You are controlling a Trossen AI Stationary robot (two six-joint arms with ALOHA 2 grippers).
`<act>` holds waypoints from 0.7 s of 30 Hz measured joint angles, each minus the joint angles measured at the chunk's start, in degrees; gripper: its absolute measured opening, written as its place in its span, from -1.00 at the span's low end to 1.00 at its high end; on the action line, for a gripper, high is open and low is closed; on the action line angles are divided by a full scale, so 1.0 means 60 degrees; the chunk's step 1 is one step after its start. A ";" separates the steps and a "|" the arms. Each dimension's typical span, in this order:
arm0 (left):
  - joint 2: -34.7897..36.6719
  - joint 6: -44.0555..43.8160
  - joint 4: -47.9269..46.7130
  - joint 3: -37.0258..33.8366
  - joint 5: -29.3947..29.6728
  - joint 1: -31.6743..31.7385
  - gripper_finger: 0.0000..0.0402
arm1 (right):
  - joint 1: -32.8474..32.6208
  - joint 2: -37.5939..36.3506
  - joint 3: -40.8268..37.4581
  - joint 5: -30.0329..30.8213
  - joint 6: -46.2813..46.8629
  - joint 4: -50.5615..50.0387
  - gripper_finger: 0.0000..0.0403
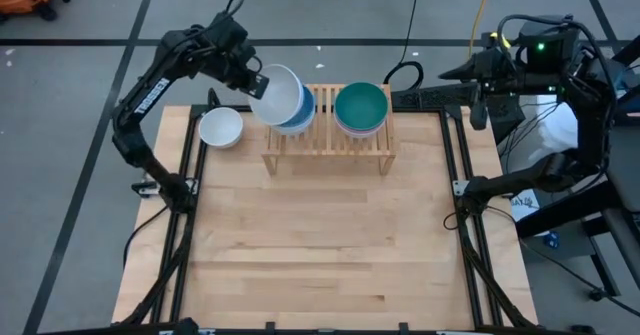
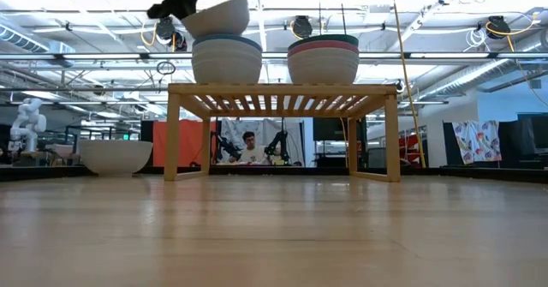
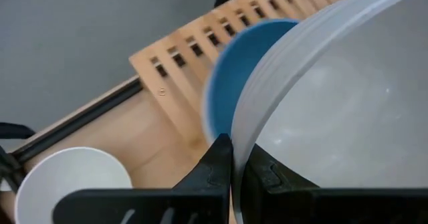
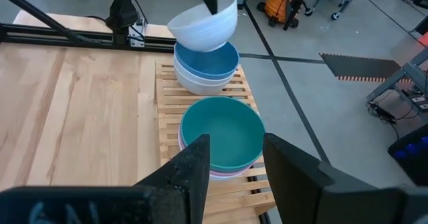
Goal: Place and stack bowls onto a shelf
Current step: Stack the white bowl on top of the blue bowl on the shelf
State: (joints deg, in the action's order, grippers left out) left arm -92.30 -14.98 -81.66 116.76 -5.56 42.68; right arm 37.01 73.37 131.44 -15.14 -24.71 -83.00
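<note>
My left gripper (image 3: pixel 234 144) is shut on a white bowl (image 1: pixel 278 95) that hangs tilted just over the left stack (image 2: pixel 226 57), whose top bowl is blue (image 4: pixel 207 63). That stack stands on the light-wood shelf (image 1: pixel 330 147). The right stack (image 2: pixel 323 57) has a dark green bowl (image 1: pixel 361 106) on top, over a pink one. Another white bowl (image 1: pixel 221 127) rests on its base on the table, left of the shelf. My right gripper (image 4: pixel 234 164) waits open beyond the table's far right corner, holding nothing. My left gripper pinches the white bowl's rim (image 3: pixel 242 127), one finger inside the bowl and one outside. The fingers slant down from the table's far left. The bowl is tilted, its mouth turned up and toward the gripper, its base (image 2: pixel 218 32) close over the blue bowl; whether they touch, I cannot tell.
The shelf stands at the middle of the table's far edge, and the bare wooden tabletop (image 1: pixel 320 245) stretches in front of it. Black frame rails (image 1: pixel 185 175) run along the table's sides. Cables and equipment lie on the floor around the table.
</note>
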 joint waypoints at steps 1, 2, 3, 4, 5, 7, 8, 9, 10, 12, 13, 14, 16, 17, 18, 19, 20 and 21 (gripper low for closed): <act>-0.0065 0.0052 -0.0025 0.0001 0.0003 0.0092 -0.97 | 0.0004 0.0030 0.0000 0.0000 0.0000 0.0000 -0.34; -0.0123 0.0169 -0.0061 0.0000 -0.0002 0.0202 -0.97 | 0.0003 0.0055 0.0000 0.0000 0.0000 0.0003 -0.34; -0.0181 0.0338 -0.0105 -0.0004 -0.0009 0.0278 -0.97 | 0.0000 0.0082 0.0000 0.0000 -0.0003 0.0000 -0.34; -0.0247 0.0438 -0.0135 -0.0006 -0.0027 0.0285 -0.97 | 0.0002 0.0103 0.0000 0.0000 -0.0002 0.0004 -0.34; -0.0312 0.0474 -0.0188 0.0001 -0.0040 0.0287 -0.97 | 0.0000 0.0120 0.0000 0.0002 -0.0003 0.0000 -0.34; -0.0464 0.0633 -0.0351 0.0005 -0.0037 0.0306 -0.97 | 0.0000 0.0156 0.0000 0.0004 -0.0008 0.0000 -0.34; -0.0564 0.0782 -0.0426 0.0001 -0.0040 0.0334 -0.97 | 0.0000 0.0163 0.0000 0.0004 -0.0018 0.0001 -0.34; -0.0640 0.0906 -0.0452 -0.0003 -0.0036 0.0331 -0.97 | 0.0000 0.0167 0.0000 0.0004 -0.0040 0.0004 -0.34; -0.0718 0.0992 -0.0440 -0.0006 -0.0042 0.0316 -0.97 | 0.0000 0.0163 0.0000 0.0018 -0.0051 0.0004 -0.34; -0.0836 0.1064 -0.0433 -0.0006 -0.0137 0.0301 -0.97 | 0.0001 0.0161 0.0000 0.0058 -0.0080 0.0004 -0.34; -0.0900 0.1108 -0.0429 -0.0006 -0.0179 0.0301 -0.97 | 0.0000 0.0160 0.0000 0.0061 -0.0116 0.0006 -0.34; -0.0970 0.1170 -0.0422 -0.0006 -0.0187 0.0301 -0.97 | 0.0000 0.0160 0.0000 0.0060 -0.0177 0.0006 -0.34; -0.1077 0.1198 -0.0420 -0.0006 -0.0189 0.0309 -0.97 | 0.0004 0.0160 0.0000 0.0066 -0.0247 0.0007 -0.34; -0.1104 0.1195 -0.0378 -0.0006 -0.0193 0.0309 -0.96 | 0.0002 0.0160 0.0000 0.0066 -0.0247 0.0007 -0.34; -0.1121 0.1201 -0.0352 -0.0006 -0.0278 0.0309 -0.94 | 0.0004 0.0160 0.0000 0.0069 -0.0251 0.0007 -0.34; -0.1121 0.1227 -0.0344 -0.0006 -0.0355 0.0315 -0.91 | 0.0000 0.0160 0.0000 0.0069 -0.0251 0.0007 -0.34; -0.1121 0.1263 -0.0340 -0.0006 -0.0379 0.0323 -0.88 | 0.0003 0.0160 0.0000 0.0069 -0.0251 0.0007 -0.34; -0.1121 0.1298 -0.0322 -0.0006 -0.0388 0.0321 -0.85 | 0.0000 0.0160 0.0000 0.0073 -0.0251 0.0016 -0.34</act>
State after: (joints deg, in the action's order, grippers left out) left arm -99.02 -7.20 -83.59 116.73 -7.89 44.61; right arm 37.01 74.32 131.44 -14.70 -26.22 -82.91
